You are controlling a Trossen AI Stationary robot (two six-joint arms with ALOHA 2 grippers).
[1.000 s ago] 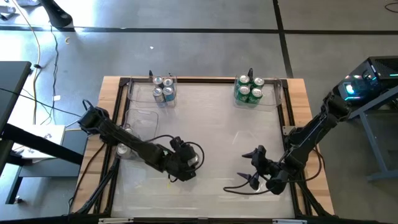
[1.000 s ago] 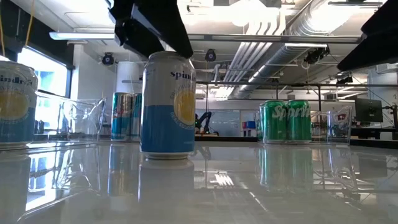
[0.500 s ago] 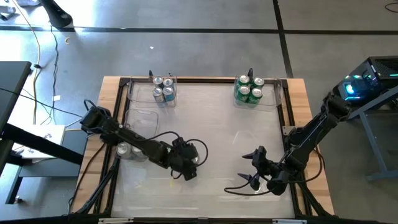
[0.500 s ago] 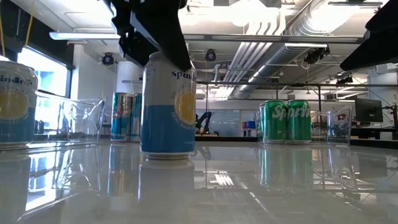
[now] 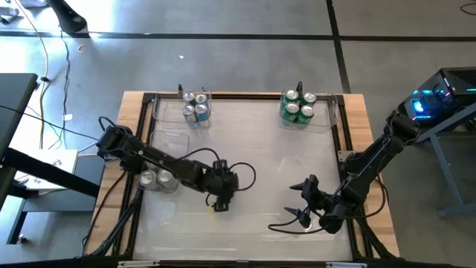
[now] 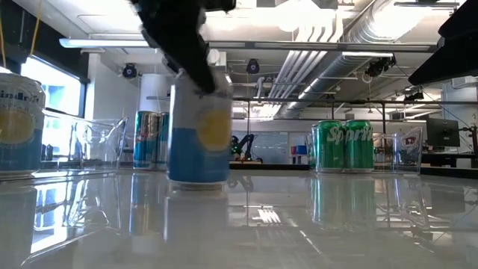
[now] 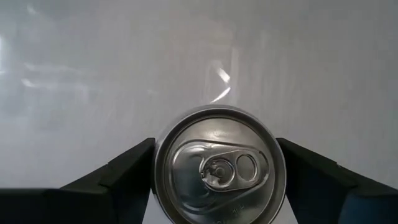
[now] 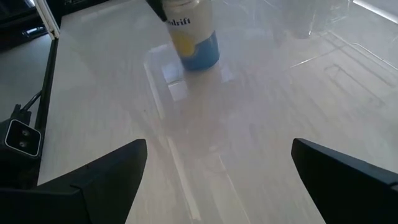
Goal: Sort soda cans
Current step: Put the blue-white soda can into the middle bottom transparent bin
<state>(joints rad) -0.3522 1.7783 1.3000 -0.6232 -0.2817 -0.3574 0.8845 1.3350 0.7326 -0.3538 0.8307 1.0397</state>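
The left gripper (image 5: pixel 220 195) straddles a blue-and-white can (image 6: pixel 199 134) near the tabletop's (image 5: pixel 260 149) centre, toward 7 o'clock, fingers beside its silver top; grip uncertain. The right gripper (image 5: pixel 299 199) hangs open at 5 o'clock.

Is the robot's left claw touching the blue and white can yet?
Touching. In the left wrist view the can fills the space in the left gripper, both jaws tight against its rim with no visible gap.

Blue-and-yellow soda can (image 6: pixel 199 127) upright mid-table, blue cans (image 5: pixel 195 107) far left, green cans (image 5: pixel 298 107) far right
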